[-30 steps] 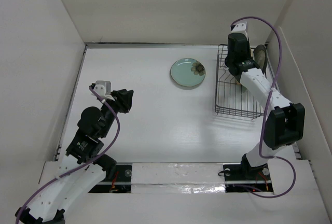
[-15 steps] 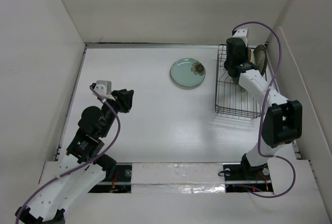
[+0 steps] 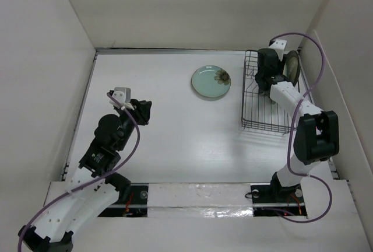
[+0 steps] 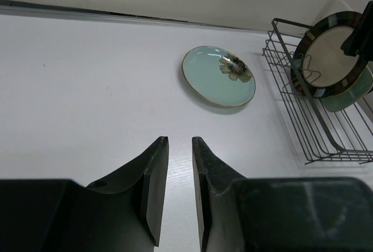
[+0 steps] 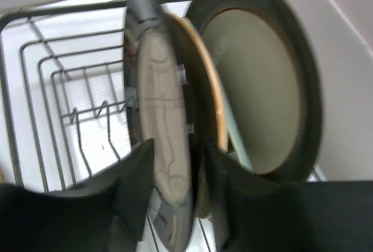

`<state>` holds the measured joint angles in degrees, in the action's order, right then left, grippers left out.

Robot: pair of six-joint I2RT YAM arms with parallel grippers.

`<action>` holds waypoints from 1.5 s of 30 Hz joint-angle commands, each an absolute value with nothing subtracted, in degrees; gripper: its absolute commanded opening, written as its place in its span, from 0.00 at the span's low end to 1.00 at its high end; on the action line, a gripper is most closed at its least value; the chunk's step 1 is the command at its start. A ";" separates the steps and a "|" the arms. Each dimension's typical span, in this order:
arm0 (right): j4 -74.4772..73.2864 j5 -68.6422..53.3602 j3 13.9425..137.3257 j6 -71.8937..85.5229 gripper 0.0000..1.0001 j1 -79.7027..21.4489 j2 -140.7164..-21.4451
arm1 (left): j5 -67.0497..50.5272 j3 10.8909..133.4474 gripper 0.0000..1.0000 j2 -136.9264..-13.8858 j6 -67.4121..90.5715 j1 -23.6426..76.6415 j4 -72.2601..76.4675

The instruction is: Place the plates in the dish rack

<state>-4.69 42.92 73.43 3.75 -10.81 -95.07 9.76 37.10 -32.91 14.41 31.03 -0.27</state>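
Well, the dish rack (image 3: 263,118) is half covered by the right arm from above, and the right wrist view is blurred, so its plates are hard to count: at least three stand on edge. A cream plate (image 5: 166,106) sits between the spread fingers of the right gripper (image 5: 178,164), with a brown-rimmed plate (image 5: 204,71) and a dark-rimmed plate (image 5: 256,88) just outside one finger. One teal plate (image 3: 211,81) lies flat well ahead of the left gripper (image 4: 179,170), whose jaws are slightly parted and hold nothing.
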 commanded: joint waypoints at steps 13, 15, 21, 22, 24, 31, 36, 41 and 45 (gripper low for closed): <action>9.31 36.40 64.00 14.66 0.68 -21.87 -76.48 | 11.08 42.10 0.00 -41.92 19.94 30.76 0.70; 12.72 34.90 59.61 16.25 0.52 -24.16 -72.09 | 10.11 43.33 0.00 -44.55 21.44 30.76 0.88; 23.01 17.77 48.62 23.54 0.00 -28.91 -62.33 | 5.81 47.28 0.00 -54.74 30.38 30.76 5.25; 23.98 16.27 48.08 25.47 0.00 -29.53 -62.05 | 5.02 47.72 0.00 -57.45 31.63 30.76 6.40; 23.40 15.21 48.42 25.58 0.00 -29.53 -62.66 | 5.01 47.99 0.00 -60.45 34.52 31.37 10.26; 17.22 16.35 43.98 25.40 0.02 -30.06 -54.79 | 6.33 51.67 0.24 -76.45 38.49 33.13 19.15; 16.52 13.45 38.33 27.16 0.12 -30.67 -48.26 | 4.40 56.33 0.47 -88.93 40.08 32.53 24.69; 15.47 14.23 34.55 27.51 0.16 -30.67 -44.92 | 2.46 60.89 0.51 -100.43 42.80 29.71 28.30; 18.01 12.93 31.82 28.30 0.16 -30.67 -43.59 | 0.27 67.75 0.54 -108.35 43.41 29.18 26.72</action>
<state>14.98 14.31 32.60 27.14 -30.11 -44.51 2.44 62.54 -105.95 41.87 29.74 23.51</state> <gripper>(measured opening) 0.157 0.534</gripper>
